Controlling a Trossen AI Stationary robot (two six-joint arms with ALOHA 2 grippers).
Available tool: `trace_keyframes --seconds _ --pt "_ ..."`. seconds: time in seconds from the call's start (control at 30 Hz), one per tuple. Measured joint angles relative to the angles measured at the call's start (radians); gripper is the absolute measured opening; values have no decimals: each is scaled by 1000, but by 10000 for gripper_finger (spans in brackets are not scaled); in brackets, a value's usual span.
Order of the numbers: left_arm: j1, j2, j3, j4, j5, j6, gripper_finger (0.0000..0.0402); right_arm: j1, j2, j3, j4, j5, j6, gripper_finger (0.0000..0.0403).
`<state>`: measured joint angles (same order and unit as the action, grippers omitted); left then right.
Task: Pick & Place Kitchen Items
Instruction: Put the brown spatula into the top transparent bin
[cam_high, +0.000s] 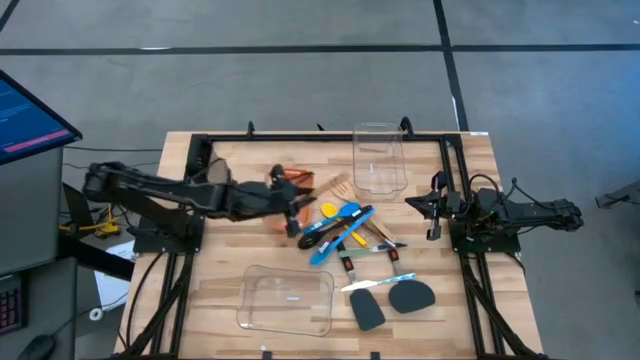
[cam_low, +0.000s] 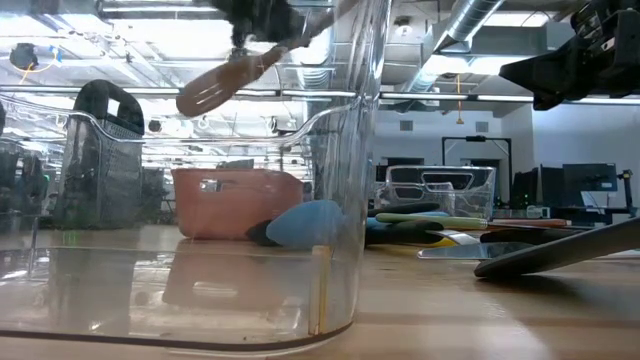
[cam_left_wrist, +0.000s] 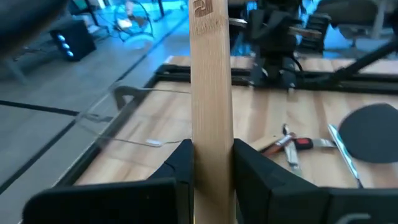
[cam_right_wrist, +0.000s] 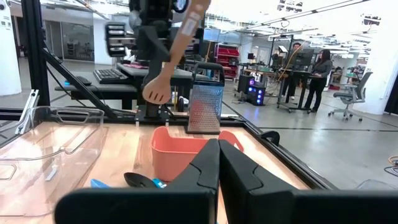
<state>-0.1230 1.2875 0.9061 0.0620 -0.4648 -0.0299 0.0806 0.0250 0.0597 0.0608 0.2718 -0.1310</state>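
So the left pincer (cam_high: 291, 215) is up in the air over the middle of the tabletop (cam_high: 460, 300), clamped on the flat handle of a wooden spoon (cam_left_wrist: 211, 93). In the left wrist view the handle stands straight up between both dark fingers (cam_left_wrist: 180, 165), and the low view shows its bowl (cam_low: 215, 88) hanging well clear of the wood. Under that arm, toward the left half of the far edge, sits the orange bin (cam_high: 290, 180).

The rest of the utensils lie in a loose heap right of centre: yellow spoon (cam_high: 328, 210), blue spoons (cam_high: 345, 228), a slotted wooden turner (cam_high: 338, 187), some slim metal-handled tools (cam_high: 385, 245), and two black spatulas (cam_high: 410, 296) closer to the near edge.

One clear container (cam_high: 378, 157) stands by the far edge, another clear container (cam_high: 287, 300) lies near the near edge, left of the spatulas.

The right pincer (cam_high: 433, 215) waits over the right edge with its fingers (cam_right_wrist: 205, 165) pressed together on nothing.
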Motion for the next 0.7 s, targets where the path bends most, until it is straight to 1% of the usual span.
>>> trace_keyframes --seconds 0.13,0.3,0.37,0.47,0.53,0.7 --pt "0 -99 -141 184 6 18 56 -1 0 0 2 0 0 0" --pt "14 -186 -312 441 20 104 56 -7 0 0 8 3 0 0" --pt "37 -203 -365 529 67 117 56 -8 0 0 23 5 0 0" --pt "89 -198 -421 631 182 119 56 -12 1 0 100 16 0 0" --pt "129 -177 -430 693 246 118 56 -12 2 0 154 17 19 0" --pt "216 -105 -431 808 335 111 56 -12 14 0 231 18 50 0"
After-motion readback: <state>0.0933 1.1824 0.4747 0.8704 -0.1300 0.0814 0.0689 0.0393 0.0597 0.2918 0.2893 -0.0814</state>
